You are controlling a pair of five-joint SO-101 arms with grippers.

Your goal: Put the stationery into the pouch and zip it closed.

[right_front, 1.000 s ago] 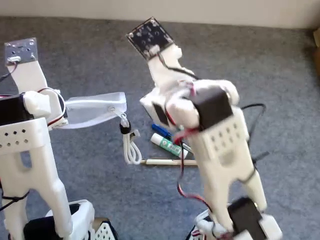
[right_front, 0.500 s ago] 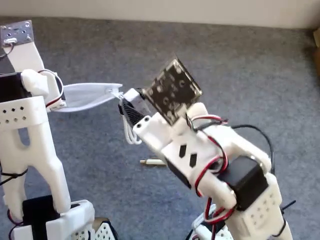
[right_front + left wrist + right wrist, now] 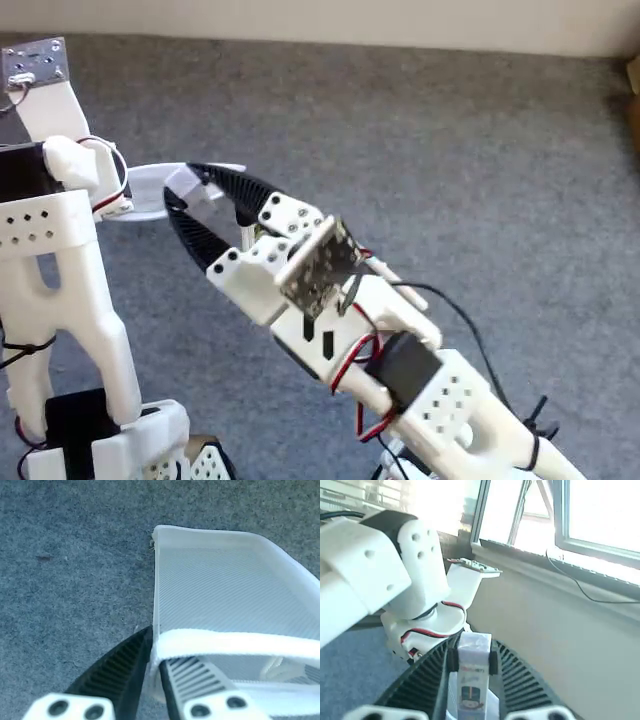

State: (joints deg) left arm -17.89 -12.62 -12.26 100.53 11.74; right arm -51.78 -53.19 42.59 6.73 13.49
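Observation:
My left gripper (image 3: pixel 155 680) is shut on the rim of the translucent white pouch (image 3: pixel 225 590), holding it above the grey carpet with its mouth open. In the high view the pouch (image 3: pixel 150 185) sticks out to the right of the left arm (image 3: pixel 55 250). My right gripper (image 3: pixel 182 183) reaches across from the right, its black fingers right at the pouch's mouth. In the right wrist view that gripper (image 3: pixel 470 647) is shut on a small white stationery piece with a blue print (image 3: pixel 470 680), held upright between the fingers.
The right arm (image 3: pixel 400 370) stretches diagonally across the middle of the carpet and covers the floor beneath it. A pale wall (image 3: pixel 400 20) runs along the back. A brown object (image 3: pixel 634 100) sits at the right edge. Grey carpet (image 3: pixel 480 170) lies to the back right.
The right arm has swung left from the stationery on the carpet up to the pouch's mouth. The left arm has lifted the pouch a little.

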